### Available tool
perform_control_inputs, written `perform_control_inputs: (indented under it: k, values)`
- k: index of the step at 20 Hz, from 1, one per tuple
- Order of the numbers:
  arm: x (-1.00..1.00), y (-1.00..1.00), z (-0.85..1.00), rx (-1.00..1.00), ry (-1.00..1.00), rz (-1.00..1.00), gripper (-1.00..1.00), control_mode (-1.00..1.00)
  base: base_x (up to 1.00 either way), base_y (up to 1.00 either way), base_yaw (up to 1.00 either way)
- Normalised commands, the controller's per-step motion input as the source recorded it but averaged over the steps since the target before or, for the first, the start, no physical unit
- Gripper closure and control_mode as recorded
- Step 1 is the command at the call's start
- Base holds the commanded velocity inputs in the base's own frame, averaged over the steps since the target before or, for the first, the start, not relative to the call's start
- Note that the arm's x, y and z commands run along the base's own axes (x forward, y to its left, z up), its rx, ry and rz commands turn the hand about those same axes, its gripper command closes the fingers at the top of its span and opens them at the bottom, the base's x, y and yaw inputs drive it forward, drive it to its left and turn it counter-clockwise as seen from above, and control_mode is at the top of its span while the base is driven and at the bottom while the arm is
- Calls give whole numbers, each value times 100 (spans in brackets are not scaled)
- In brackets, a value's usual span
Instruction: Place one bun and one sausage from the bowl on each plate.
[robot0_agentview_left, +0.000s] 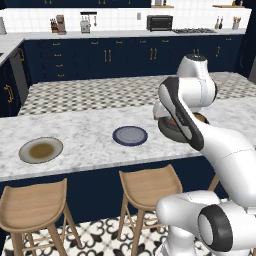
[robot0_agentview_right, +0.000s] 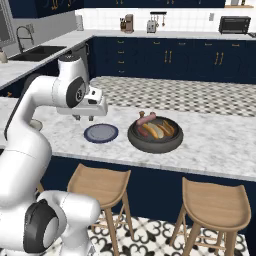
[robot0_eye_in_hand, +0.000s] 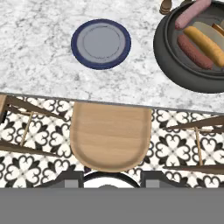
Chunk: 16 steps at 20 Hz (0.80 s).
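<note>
**Arm raised above the counter edge, both plates bare**

I hold the hand high, near the counter, to survey the blue plate (robot0_eye_in_hand: 101, 43) and, to its right, the bowl (robot0_eye_in_hand: 175, 65) of buns (robot0_eye_in_hand: 209, 45) and sausages (robot0_eye_in_hand: 194, 51). The beige plate (robot0_agentview_left: 41, 150) lies far left. The gripper is open and holds nothing.
</note>
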Motion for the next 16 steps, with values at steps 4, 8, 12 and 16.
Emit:
perform_control_inputs:
  k: [4,8,12,16]
  values:
    - [-2,-22,0,1,-3,0,-100,-100,0,0,0]
    - [38,-94,-1,5,-1,-6,-100,-100,0,0,0]
    - [98,-89,-11,9,4,-12,-100,-100,0,0,0]
    - [100,-45,-26,1,6,-10,-100,-100,0,0,0]
